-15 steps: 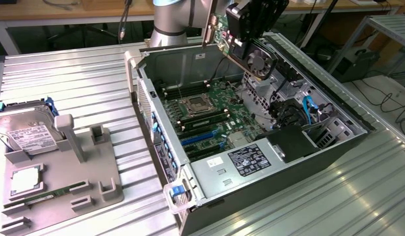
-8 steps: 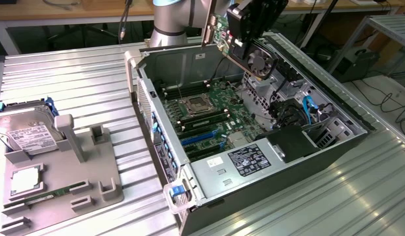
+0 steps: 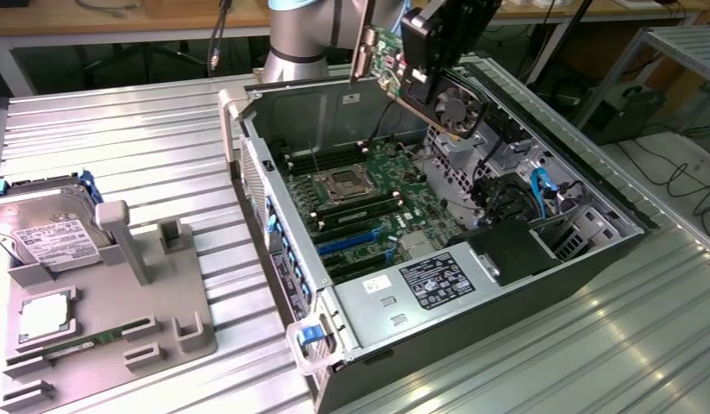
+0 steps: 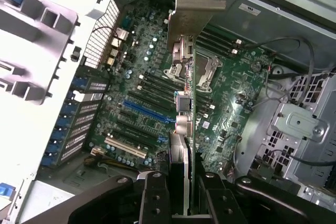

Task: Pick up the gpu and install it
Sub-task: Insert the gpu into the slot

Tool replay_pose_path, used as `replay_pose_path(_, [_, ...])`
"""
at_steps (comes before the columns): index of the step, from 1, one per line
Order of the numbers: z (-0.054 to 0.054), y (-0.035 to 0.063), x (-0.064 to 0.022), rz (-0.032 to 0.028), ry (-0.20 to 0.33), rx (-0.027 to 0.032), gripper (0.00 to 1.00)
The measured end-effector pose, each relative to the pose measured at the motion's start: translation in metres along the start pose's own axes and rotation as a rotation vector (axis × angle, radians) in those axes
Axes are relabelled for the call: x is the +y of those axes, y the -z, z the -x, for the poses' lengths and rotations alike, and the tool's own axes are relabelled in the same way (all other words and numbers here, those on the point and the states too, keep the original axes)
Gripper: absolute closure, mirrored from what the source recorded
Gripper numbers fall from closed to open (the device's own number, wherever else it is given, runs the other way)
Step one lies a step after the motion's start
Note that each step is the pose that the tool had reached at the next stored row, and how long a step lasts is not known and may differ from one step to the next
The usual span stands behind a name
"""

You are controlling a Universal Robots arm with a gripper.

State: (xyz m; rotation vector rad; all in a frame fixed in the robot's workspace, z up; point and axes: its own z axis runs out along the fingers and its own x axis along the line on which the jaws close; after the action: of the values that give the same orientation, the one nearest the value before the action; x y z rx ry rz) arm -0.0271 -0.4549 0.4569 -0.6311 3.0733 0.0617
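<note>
A ridged metal desk [image 3: 124,155] carries an open computer case [image 3: 320,108] lying on its side, with the motherboard [image 3: 378,198] facing up. On the exterior view's left, a gray holder [image 3: 159,293] stands on the desk with 1 hard drive [image 3: 44,233] leaning in it and 1 memory stick [image 3: 90,341] lying in a low slot. The graphics card [image 3: 447,99] hangs in the air above the case's far end, clear of the motherboard, its silver bracket [image 4: 191,9] toward the exterior view's left. The gripper [image 4: 181,192] pinches the card, with 1 finger on each face.
</note>
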Motion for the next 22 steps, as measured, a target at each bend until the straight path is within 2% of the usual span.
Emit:
replay_pose_path(12, [-0.0001,0.0000,0.0000,0.0010,0.087,0.0033,0.73])
replay_pose_path(22, [-0.0001,0.0000,0.0000,0.0021,0.182,0.0069,0.73])
